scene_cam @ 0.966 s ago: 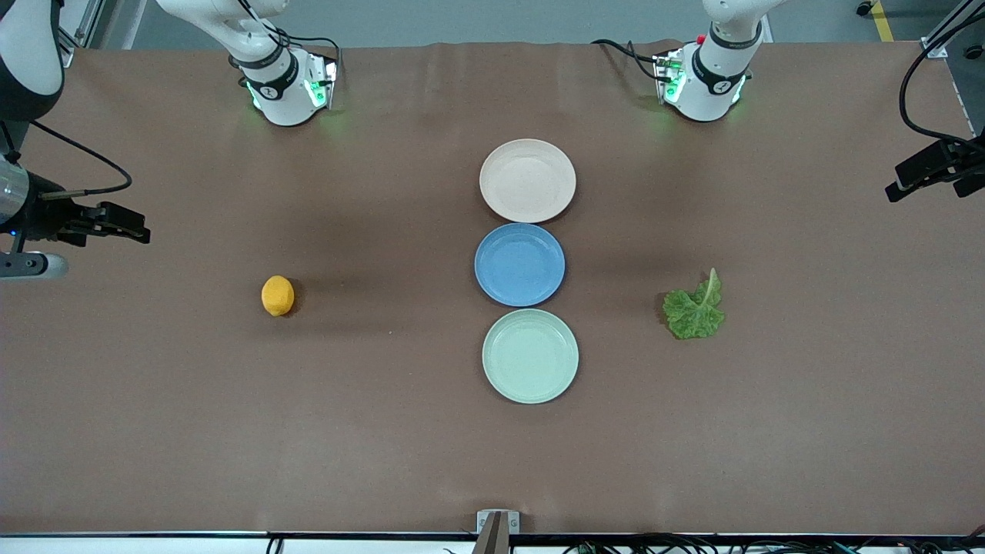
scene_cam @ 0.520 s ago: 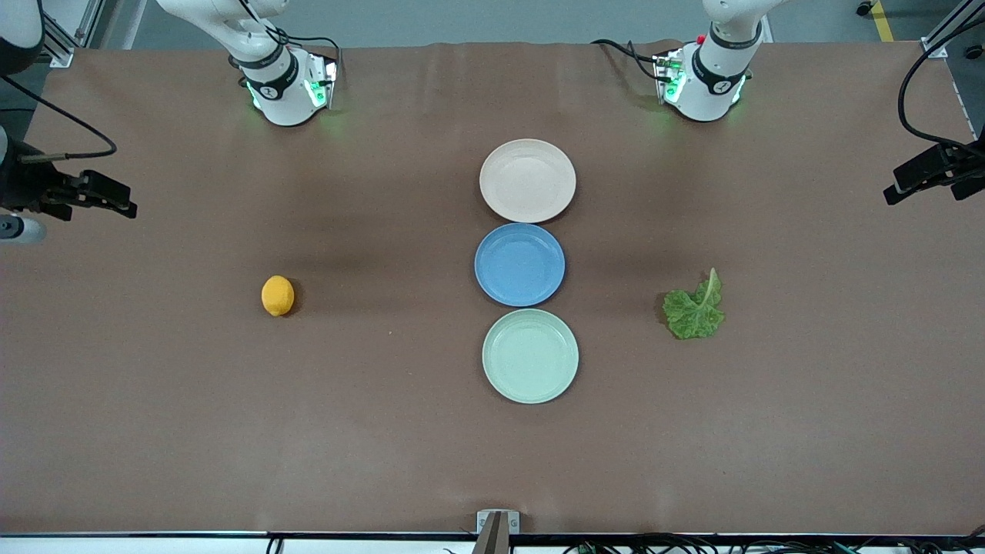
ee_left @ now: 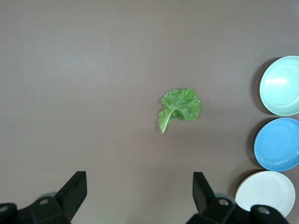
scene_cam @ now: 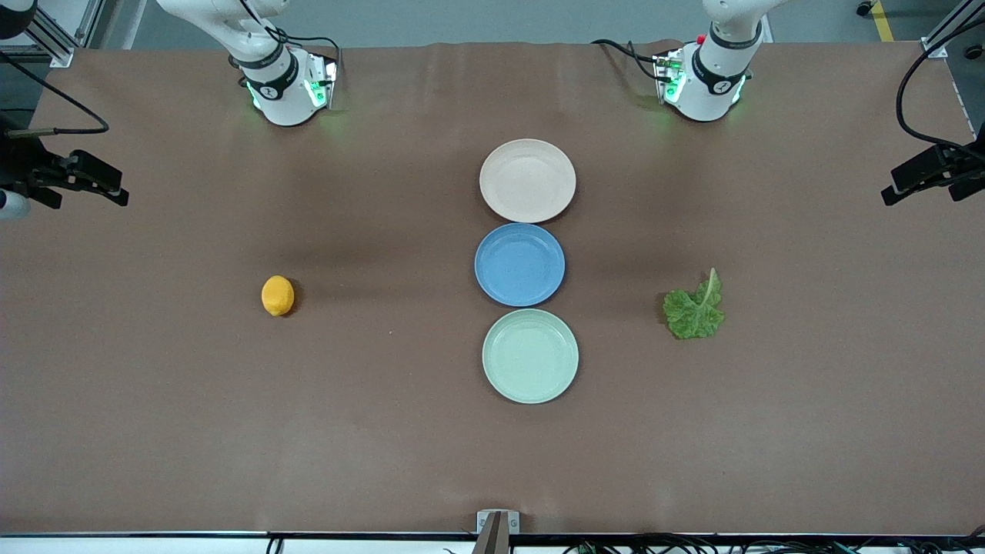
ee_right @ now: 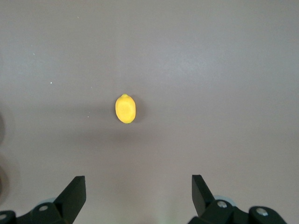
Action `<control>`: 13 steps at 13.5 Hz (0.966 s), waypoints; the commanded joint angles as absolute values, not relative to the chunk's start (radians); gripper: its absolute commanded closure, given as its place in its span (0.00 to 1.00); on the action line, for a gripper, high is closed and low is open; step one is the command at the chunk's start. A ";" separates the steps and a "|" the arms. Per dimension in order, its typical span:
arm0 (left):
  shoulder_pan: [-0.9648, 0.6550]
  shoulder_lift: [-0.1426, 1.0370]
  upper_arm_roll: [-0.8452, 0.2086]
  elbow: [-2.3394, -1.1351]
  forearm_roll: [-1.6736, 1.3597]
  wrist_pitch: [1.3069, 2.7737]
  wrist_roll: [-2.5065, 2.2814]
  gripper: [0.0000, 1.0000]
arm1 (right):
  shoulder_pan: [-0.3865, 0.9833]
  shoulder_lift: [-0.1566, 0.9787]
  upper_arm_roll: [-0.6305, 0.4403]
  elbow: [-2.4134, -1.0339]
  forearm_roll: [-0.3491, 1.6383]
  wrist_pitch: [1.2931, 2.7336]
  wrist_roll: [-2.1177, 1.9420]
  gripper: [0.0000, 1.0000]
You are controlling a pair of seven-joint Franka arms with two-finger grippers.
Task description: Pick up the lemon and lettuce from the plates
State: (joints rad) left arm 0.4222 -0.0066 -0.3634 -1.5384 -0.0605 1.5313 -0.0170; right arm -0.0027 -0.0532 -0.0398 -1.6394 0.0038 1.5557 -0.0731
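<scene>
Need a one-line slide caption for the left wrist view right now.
Open left hand high over the table, lettuce leaf lying below, beside three bare plates: green, blue, beige.

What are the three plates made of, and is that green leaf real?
The pink plate, blue plate and green plate look like matte plastic: flat even colour, soft sheen, though glazed ceramic is possible. The lettuce has crinkles and a pale stem like a real leaf, but it may be a plastic copy; the pictures cannot settle it.
</scene>
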 commanded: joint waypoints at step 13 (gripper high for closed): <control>-0.080 0.002 0.137 -1.503 -0.038 1.508 0.005 0.00 | -0.006 -0.083 -0.038 -1.683 0.014 1.595 -0.109 0.00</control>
State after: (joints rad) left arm -0.0773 -0.0039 0.1348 -1.5269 -0.0582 1.5306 -0.0169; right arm -0.0028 -0.0560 -0.0398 -1.6481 0.0038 1.5955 -0.1090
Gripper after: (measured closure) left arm 0.000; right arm 0.000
